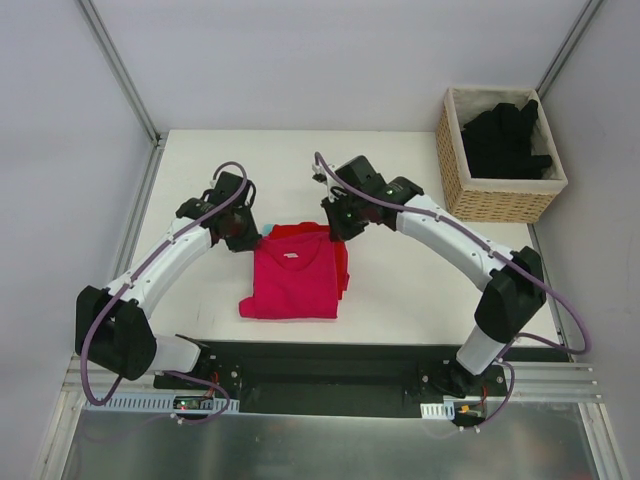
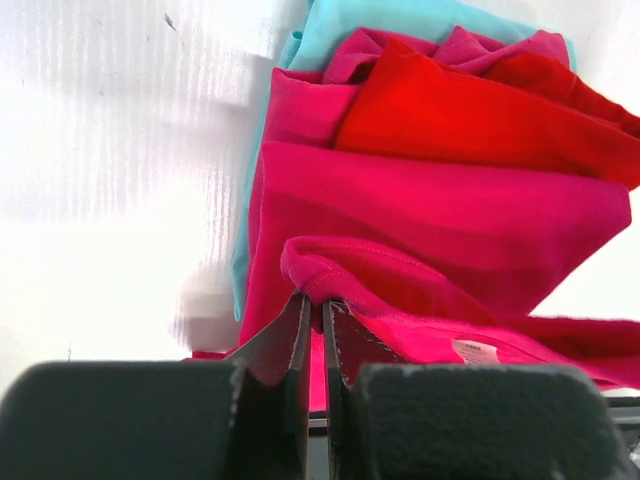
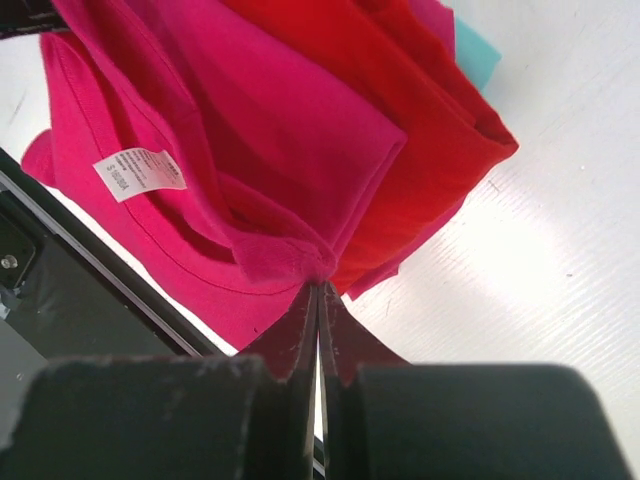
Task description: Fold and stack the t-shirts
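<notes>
- Left jaws are pressed together on a thin fold of the magenta-pink t-shirt (image 2: 430,215); right jaws are clamped on its other far corner.
- That shirt lies mid-desk (image 1: 400,290) atop the red t-shirt (image 1: 343,265), between both arms.
- Its long axis runs far to near, and the label (image 3: 140,172) end points away from the arm bases.
- We judge the pinches shallow: one could slip, or uneven pulls could skew the fold and drag the red shirt.
</notes>
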`<act>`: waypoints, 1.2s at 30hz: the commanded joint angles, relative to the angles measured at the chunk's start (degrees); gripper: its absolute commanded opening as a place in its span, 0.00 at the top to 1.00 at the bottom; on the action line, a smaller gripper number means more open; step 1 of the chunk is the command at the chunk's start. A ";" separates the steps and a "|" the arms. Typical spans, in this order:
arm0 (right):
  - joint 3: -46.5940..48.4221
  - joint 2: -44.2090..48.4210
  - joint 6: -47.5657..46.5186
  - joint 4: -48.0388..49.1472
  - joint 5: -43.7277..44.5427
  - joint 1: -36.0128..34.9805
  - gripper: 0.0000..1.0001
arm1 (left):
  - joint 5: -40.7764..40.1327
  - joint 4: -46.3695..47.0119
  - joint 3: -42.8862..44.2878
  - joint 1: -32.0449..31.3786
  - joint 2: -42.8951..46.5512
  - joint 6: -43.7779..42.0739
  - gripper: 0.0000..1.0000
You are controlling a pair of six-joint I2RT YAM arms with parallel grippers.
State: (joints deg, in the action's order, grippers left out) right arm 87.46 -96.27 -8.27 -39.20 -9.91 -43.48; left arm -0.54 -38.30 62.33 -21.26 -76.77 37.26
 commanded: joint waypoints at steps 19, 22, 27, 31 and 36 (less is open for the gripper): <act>7.55 -15.17 1.85 4.31 0.85 5.25 0.68 | -5.09 4.11 4.12 2.71 -6.54 -0.34 0.97; 9.21 -15.27 2.47 3.44 3.40 5.25 0.54 | -3.78 4.20 6.31 2.89 -7.86 -1.57 0.58; 10.19 -6.23 1.77 1.76 9.56 5.16 0.14 | -2.19 4.11 9.65 3.41 -7.17 -3.85 0.24; 10.19 0.89 1.85 1.15 12.28 5.25 0.10 | -0.97 4.03 13.34 3.85 -4.88 -5.44 0.21; 4.49 6.35 5.98 0.26 8.44 5.34 0.13 | 4.39 3.85 11.95 4.47 -3.12 -5.53 0.23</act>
State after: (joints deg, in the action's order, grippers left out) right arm 94.50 -95.42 -5.96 -37.76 -0.21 -38.11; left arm -1.28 -34.15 73.80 -17.50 -83.05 33.26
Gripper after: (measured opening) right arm 0.884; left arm 0.774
